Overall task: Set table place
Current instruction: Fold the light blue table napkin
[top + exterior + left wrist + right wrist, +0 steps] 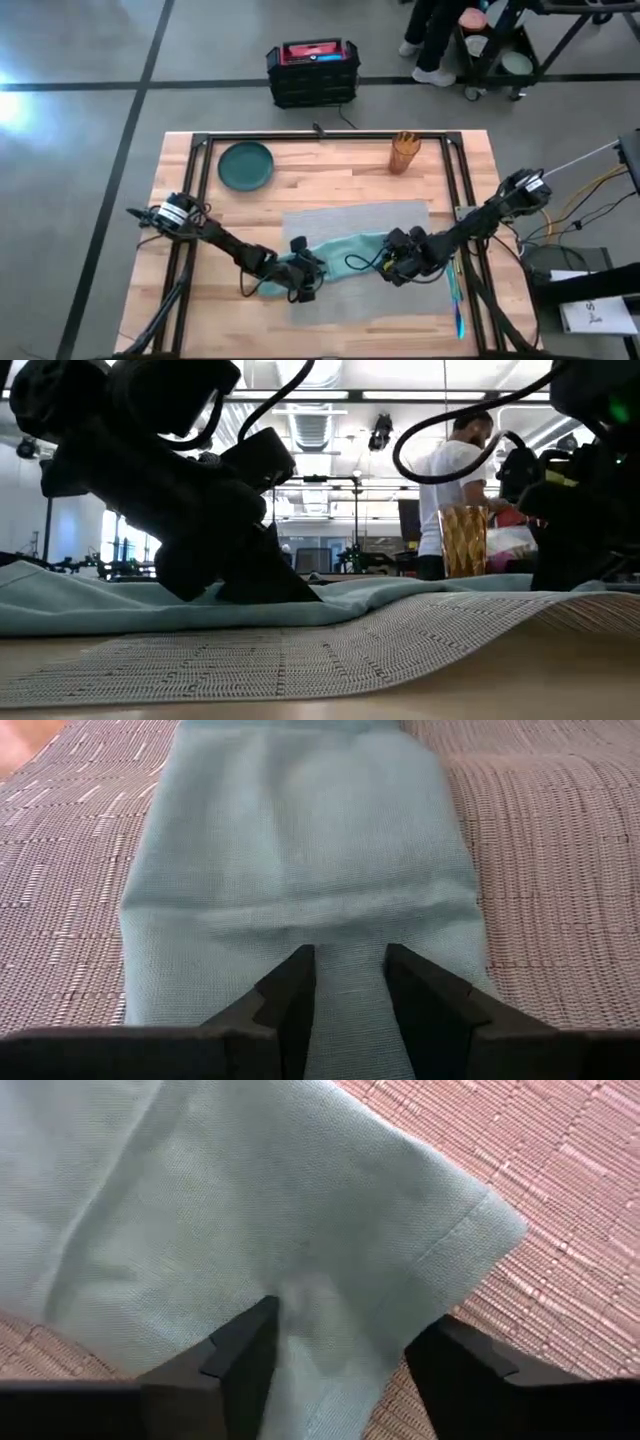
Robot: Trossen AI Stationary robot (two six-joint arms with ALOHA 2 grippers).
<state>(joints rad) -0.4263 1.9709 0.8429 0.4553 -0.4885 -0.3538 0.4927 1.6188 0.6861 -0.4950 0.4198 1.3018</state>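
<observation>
The left gripper (303,283) and the right gripper (392,265) sit on the teal napkin (340,252), so part of the cloth hides under them. In the low view the arms are big dark shapes — cut off at the top. A person (452,480) stands behind the gold cup (462,541) — legs hidden. The blue thing (456,300) near the table (340,160) edge is too small to tell.

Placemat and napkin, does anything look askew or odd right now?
Yes. The grey placemat bows up off the table at one edge instead of lying flat, and the teal napkin lies rumpled across it, both tools pressed onto its ends.
</observation>
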